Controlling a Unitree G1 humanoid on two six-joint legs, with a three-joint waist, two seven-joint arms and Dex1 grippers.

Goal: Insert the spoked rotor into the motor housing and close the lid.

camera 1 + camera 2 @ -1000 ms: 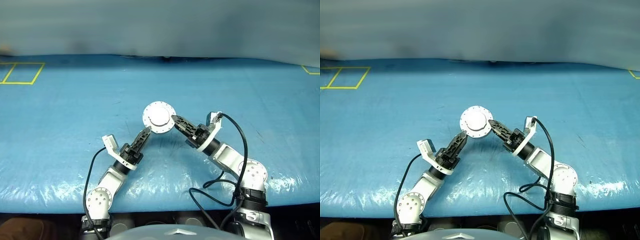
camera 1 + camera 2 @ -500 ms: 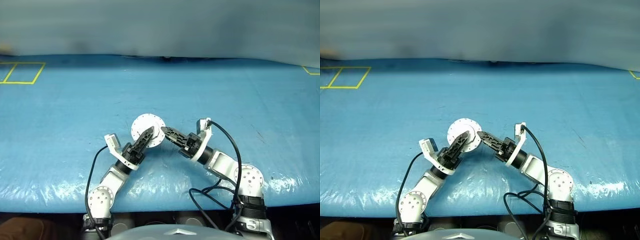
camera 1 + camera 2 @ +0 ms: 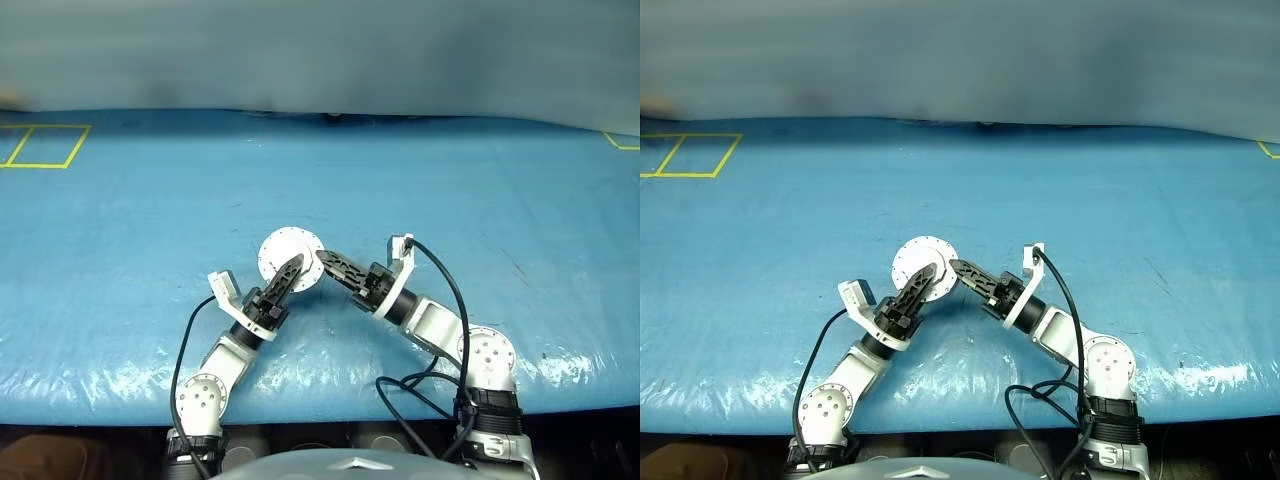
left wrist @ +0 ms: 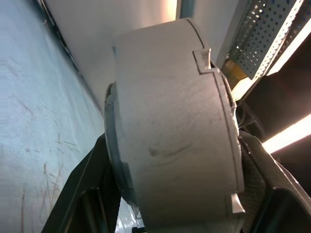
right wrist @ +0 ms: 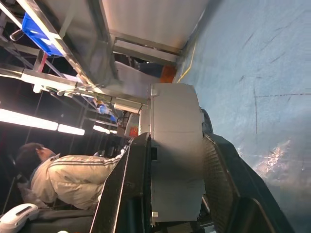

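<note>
Crinkled blue sheeting (image 3: 120,250) under round, matte-silver motor housing (image 3: 285,256)

The motor housing (image 3: 290,260) sits at frame centre above the table (image 3: 120,230), between the left gripper (image 3: 291,272) at its lower left and the right gripper (image 3: 330,264) at its right.

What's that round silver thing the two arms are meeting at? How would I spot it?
Look at the blue table, near the front middle. There the left gripper and right gripper meet at the closed motor housing: a round silver disc with small holes around its rim.
</note>
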